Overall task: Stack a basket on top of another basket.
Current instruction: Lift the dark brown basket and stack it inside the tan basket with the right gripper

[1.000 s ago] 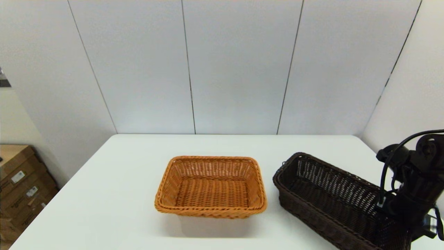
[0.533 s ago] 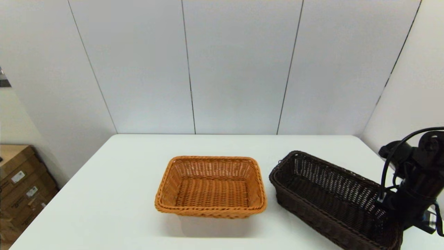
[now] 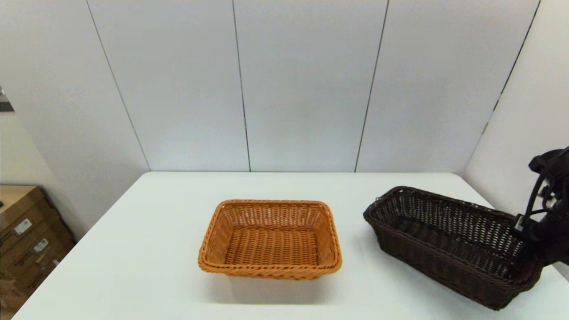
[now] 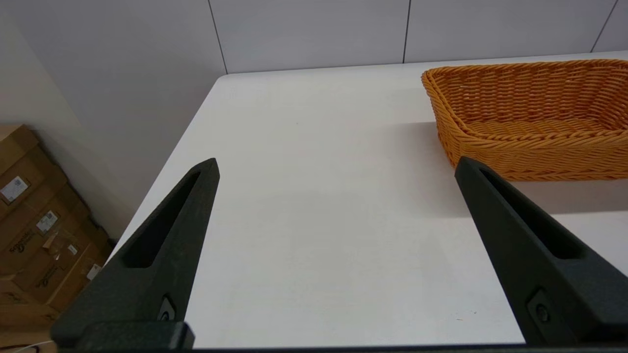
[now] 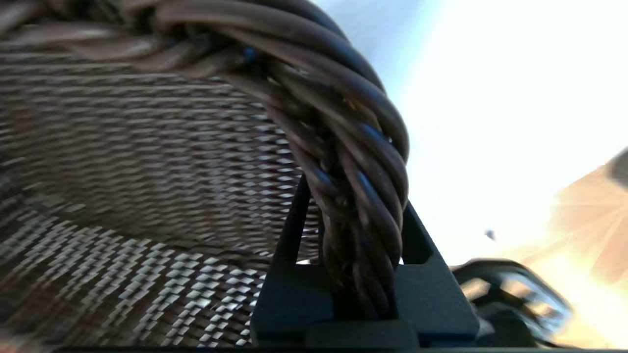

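The dark brown basket (image 3: 453, 246) is being held at its right end by the right gripper (image 5: 351, 255), whose fingers are clamped on the braided rim (image 5: 363, 162), one finger inside the wall and one outside. Compared with a second ago, this basket is being seen lifted and swung: its gripped end is now raised, its far end is sitting further right, away from the orange basket (image 3: 270, 239), and the long side is lying flatter across the right part of the white table (image 3: 146, 249). The right arm (image 3: 549, 204) is also being seen higher and nearer the right edge than before. The orange basket is being left unmoved at the table's middle, well apart from the dark one, upright and with nothing visible inside. The left gripper (image 4: 338, 220) is being held high over the table's near left part with its fingers (image 4: 167, 245) spread wide, nothing between them, the orange basket (image 4: 530, 117) lying beyond it. Off the table's left side, cardboard boxes (image 3: 26, 240) are being seen with small white labels; their writing cannot be read.
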Available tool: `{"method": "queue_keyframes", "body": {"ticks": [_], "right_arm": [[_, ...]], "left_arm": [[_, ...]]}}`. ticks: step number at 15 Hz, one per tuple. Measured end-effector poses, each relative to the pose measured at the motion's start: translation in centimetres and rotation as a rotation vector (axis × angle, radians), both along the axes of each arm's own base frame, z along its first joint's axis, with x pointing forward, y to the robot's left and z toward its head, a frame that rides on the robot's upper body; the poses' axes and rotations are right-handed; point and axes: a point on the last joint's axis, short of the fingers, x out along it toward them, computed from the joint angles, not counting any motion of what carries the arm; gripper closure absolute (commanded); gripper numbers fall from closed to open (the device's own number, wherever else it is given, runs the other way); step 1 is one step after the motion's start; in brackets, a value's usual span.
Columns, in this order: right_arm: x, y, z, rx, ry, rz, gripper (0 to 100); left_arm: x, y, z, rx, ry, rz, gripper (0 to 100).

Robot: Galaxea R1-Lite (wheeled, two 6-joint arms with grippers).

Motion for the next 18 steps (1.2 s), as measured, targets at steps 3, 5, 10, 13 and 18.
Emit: {"method": "queue_keyframes", "body": {"ticks": [3,5,10,13,18], "right_arm": [[-1.1,-0.4,2.6,-0.003,-0.074,0.027,100],[-2.0,-0.4,4.0,0.005,-0.133,0.080,100],[-4.5,1.2,7.4,0.142,-0.246,0.289,100],[-5.6,3.1,9.1,0.229,-0.291,0.465,100],[-5.8,7.5,10.3,0.327,-0.289,0.718,100]], "left_arm": [[0.0,0.0,0.0,0.001,0.000,0.000,0],[0.0,0.0,0.0,0.001,0.000,0.000,0],[0.0,0.0,0.0,0.000,0.000,0.000,0],[0.0,0.0,0.0,0.001,0.000,0.000,0],[0.0,0.0,0.0,0.000,0.000,0.000,0]]}}
